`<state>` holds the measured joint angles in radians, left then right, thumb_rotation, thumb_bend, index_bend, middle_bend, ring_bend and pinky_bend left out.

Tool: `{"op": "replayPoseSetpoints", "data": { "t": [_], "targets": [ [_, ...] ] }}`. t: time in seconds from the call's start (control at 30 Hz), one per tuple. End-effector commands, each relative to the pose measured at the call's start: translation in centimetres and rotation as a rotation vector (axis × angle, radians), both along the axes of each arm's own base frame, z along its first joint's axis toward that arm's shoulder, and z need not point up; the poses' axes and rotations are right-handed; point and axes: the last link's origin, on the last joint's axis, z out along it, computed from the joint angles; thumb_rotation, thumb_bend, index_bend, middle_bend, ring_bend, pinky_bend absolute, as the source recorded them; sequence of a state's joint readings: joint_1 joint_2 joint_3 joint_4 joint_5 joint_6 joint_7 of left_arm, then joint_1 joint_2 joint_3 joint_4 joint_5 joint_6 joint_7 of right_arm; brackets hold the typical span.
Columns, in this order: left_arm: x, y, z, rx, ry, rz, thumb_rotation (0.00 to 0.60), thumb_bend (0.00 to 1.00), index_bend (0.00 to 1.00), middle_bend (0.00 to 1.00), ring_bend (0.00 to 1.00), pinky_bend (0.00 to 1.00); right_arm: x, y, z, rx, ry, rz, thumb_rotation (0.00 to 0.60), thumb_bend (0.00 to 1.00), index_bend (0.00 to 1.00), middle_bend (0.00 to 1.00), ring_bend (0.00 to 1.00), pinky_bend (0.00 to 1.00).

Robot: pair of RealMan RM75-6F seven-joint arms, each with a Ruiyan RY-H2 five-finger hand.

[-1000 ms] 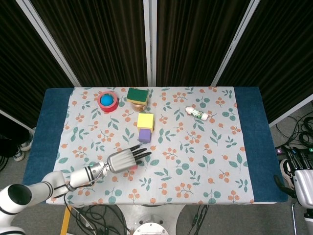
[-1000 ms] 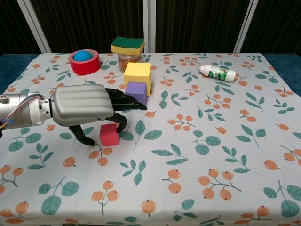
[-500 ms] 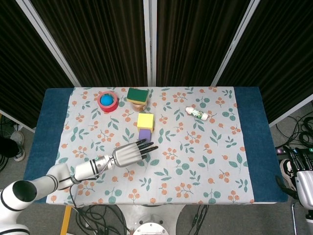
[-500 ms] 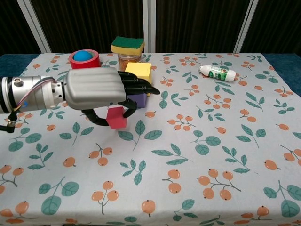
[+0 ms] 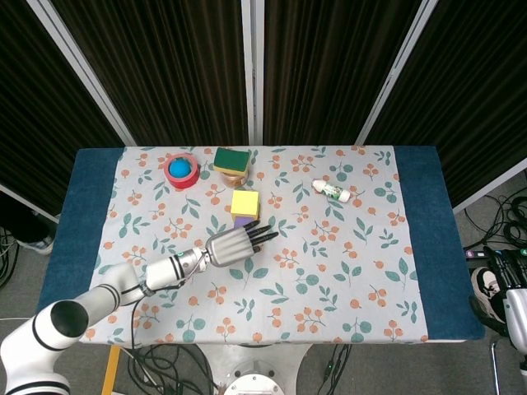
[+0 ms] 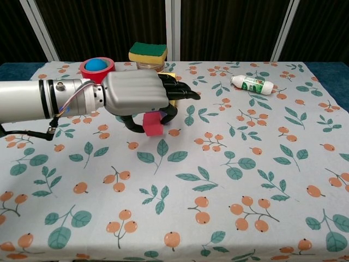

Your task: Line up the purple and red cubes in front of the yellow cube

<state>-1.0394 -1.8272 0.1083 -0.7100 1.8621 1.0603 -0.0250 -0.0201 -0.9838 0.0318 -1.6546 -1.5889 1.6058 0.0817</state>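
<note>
Red cube (image 6: 154, 123) (chest view only), pinched under left hand (image 6: 136, 94)

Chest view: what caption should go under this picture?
Left hand holds the red cube just in front of the yellow cube.

— What does the left hand (image 6: 143, 94) look like?
— Ribbed silver-grey metal back, glossy black fingers (image 6: 180, 93).
— And the arm?
— A smooth white forearm (image 6: 24, 100), a dark wrist band, thin coloured wires.
</note>
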Motion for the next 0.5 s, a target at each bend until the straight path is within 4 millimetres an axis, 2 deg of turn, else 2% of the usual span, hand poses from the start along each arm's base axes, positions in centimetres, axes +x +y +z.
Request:
{"op": "replayPoseSetpoints", "data": {
  "t": [0.03,0.5],
  "targets": [
    [0.3,0.0,-0.4,0.0,0.012,-0.014,0.6,0.25,0.54,0.12,0.08,0.18,0.0,0.0,0.0,0.0,0.0,-0.002,0.6,0.22,0.0,0.14,0.07,0.19],
    [0.6,0.9,-1.5,0.03,0.065,-0.029,0.6,0.24,0.52,0.12,0.08,0.18,-0.4,0.2,0.2,-0.006,-0.001,-0.014,0.6,0.22,0.0,0.14,0.06,0.19]
  ]
}}
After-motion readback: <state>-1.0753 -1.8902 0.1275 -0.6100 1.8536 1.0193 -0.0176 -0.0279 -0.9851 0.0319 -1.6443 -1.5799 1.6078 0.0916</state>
